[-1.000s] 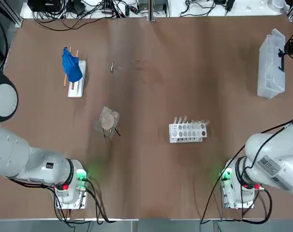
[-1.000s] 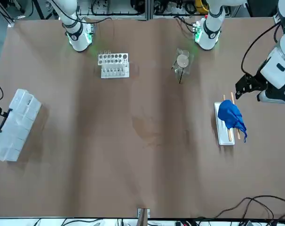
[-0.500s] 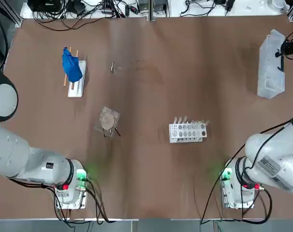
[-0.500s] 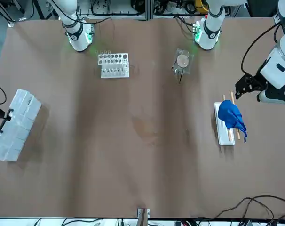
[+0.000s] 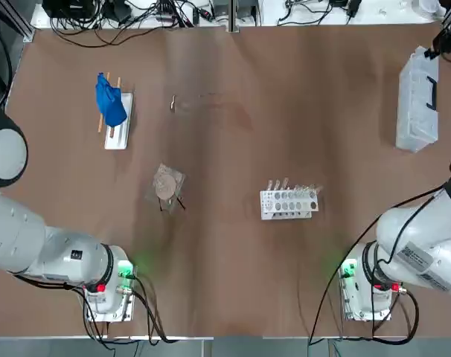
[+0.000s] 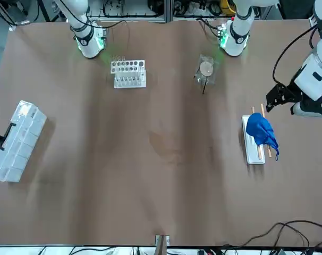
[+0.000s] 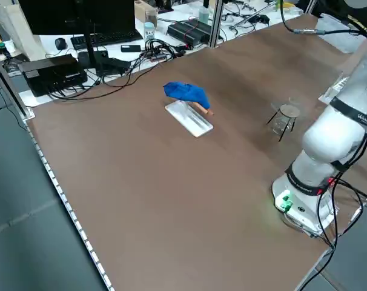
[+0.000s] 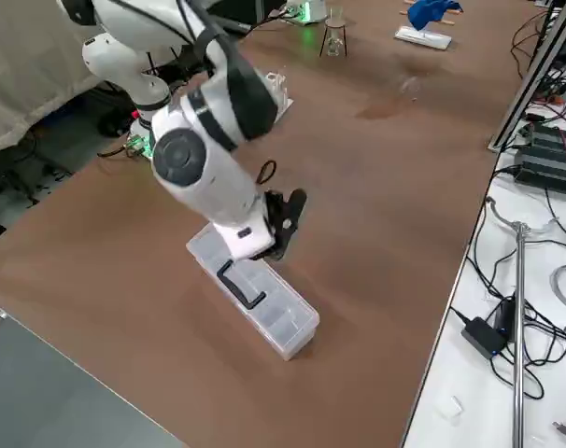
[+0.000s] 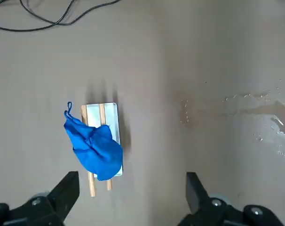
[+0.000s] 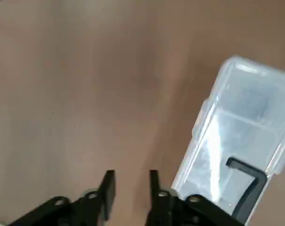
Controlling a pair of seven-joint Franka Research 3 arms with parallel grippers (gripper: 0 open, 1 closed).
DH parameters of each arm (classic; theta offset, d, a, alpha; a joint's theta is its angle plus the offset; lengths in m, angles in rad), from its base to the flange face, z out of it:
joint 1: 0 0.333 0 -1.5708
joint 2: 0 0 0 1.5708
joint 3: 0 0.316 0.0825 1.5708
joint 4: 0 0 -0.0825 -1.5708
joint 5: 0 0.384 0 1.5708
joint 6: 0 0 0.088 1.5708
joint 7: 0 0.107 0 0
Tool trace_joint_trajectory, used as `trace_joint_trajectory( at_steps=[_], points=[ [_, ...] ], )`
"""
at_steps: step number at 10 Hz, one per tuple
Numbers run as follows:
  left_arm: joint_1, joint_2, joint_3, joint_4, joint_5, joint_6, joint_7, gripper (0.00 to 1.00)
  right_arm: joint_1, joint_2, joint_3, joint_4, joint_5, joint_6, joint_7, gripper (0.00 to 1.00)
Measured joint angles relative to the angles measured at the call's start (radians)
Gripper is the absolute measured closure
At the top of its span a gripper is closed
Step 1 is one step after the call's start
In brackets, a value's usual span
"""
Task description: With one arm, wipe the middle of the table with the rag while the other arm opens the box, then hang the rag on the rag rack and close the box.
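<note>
The right end effector, fingers narrowly apart and empty, had drawn off the shut box; the left end effector was wide open beside the rag.

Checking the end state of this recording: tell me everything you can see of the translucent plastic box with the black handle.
The long rectangular translucent grey-white plastic box lies flat near the brown table's far right edge. Its lid looks shut, with ribbed compartments showing faintly through it. A black handle sits on one long side. The right gripper hovers just beside it, fingers a little apart, holding nothing; contact cannot be told. Nothing else touches the box.
</note>
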Motion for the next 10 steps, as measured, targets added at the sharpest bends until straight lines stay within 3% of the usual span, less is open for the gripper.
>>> trace_joint_trajectory(
  at_steps=[3,4,6,10],
  points=[
    [0.001,0.0,0.0,0.0,0.0,0.0,0.0,0.0,0.124,-0.102,0.001,0.024,-0.161,-0.085,0.226,0.09],
    [0.002,0.0,0.0,0.0,0.0,0.0,0.0,0.0,0.187,-0.138,0.002,0.025,-0.219,-0.09,0.322,0.02],
    [0.003,0.0,0.001,0.0,0.0,0.0,0.0,0.0,0.289,-0.195,0.002,0.026,-0.263,-0.127,0.44,0.01],
    [0.004,0.0,0.001,0.0,0.0,0.0,0.0,0.0,0.39,-0.264,-0.002,0.005,-0.331,-0.129,0.584,0.01]
  ],
)
